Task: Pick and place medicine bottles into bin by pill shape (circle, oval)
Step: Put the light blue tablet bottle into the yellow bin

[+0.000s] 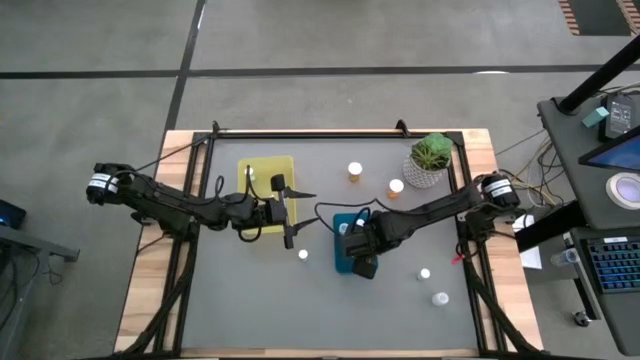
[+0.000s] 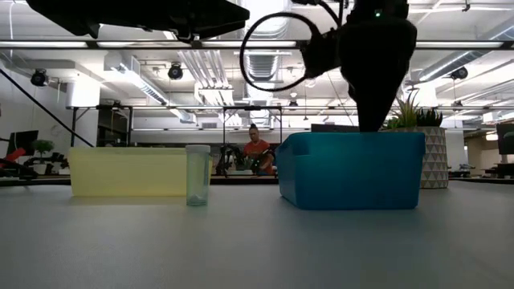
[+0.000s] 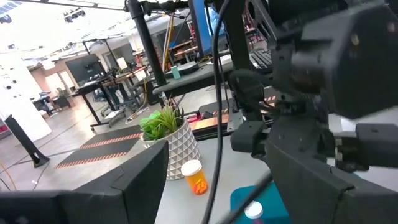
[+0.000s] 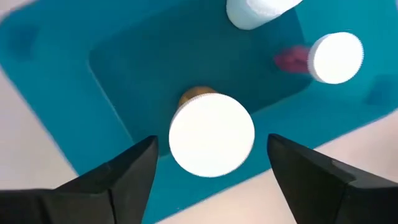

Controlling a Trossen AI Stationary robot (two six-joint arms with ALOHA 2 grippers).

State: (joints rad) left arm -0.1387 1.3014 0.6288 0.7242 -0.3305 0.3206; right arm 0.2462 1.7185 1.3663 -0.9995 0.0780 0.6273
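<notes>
1. Right gripper [image 4: 211, 165]: over the teal plastic bin [image 1: 345, 262], fingers spread, a white-capped orange medicine bottle [image 4: 211, 134] between them, untouched, above the bin floor.
2. Same bin: two more white-capped bottles [image 4: 336, 57] at its far wall.
3. Left gripper [image 1: 290, 212]: beside the yellow bin [image 1: 262, 170], fingers spread, empty.
4. Loose bottles: one clear bottle [image 2: 197, 174] between the bins; two orange bottles [image 1: 355, 171] near the potted green plant [image 1: 431, 158], which blocks the table's far right corner.
5. Legible writing: none.

Orange bottle, white cap [image 4: 211, 134], upright inside blue bin [image 4: 74, 81]; pink-bodied capped bottle [image 4: 328, 58] and white bottle [image 4: 258, 11] also in bin, toward 1 o'clock; clear bottle [image 2: 197, 175] upright on desk [image 1: 250, 300]; two orange bottles [image 1: 355, 171] near plant; two white-capped [image 1: 425, 273] at 4 o'clock.
</notes>
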